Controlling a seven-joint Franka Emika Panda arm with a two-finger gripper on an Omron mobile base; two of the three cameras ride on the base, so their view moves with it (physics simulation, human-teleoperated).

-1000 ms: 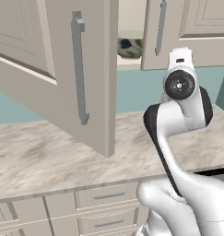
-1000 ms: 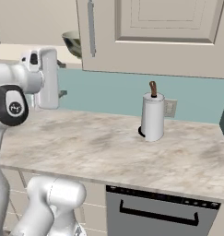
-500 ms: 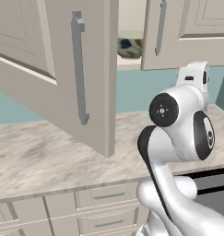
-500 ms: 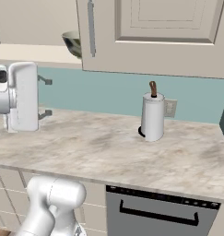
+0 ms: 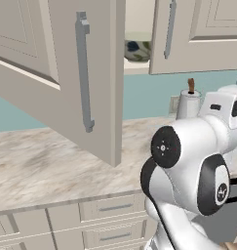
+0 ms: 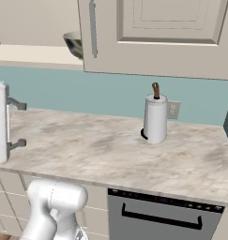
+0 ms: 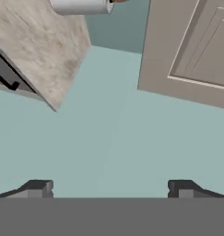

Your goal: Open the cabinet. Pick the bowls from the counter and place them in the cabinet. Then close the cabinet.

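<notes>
The cabinet's left door (image 5: pixel 56 63) stands swung open toward me, its long grey handle (image 5: pixel 83 73) facing out. On the shelf inside sits a greyish-white bowl (image 5: pixel 137 49) with dark blue marks, also seen as the bowl (image 6: pixel 73 43) beside the shut right door (image 6: pixel 157 37). My gripper (image 6: pixel 17 124) hangs in front of the left part of the counter (image 6: pixel 87 150), well below the shelf, fingers pointing right. It is open and holds nothing. In the rolled hand view the gripper (image 7: pixel 109 188) faces the teal wall, fingertips (image 7: pixel 37 188) wide apart.
A white paper towel roll (image 6: pixel 155 119) on a holder stands at the back of the counter by a wall socket. A dishwasher (image 6: pixel 157 215) sits under the counter's right part, drawers (image 5: pixel 110 210) under its left. My own arm (image 5: pixel 188 171) blocks the lower right of the left base view.
The arm has swung down and away from the cabinet opening; in the right base view the hand slid left and lower to the frame's edge. The jaws stayed open.
</notes>
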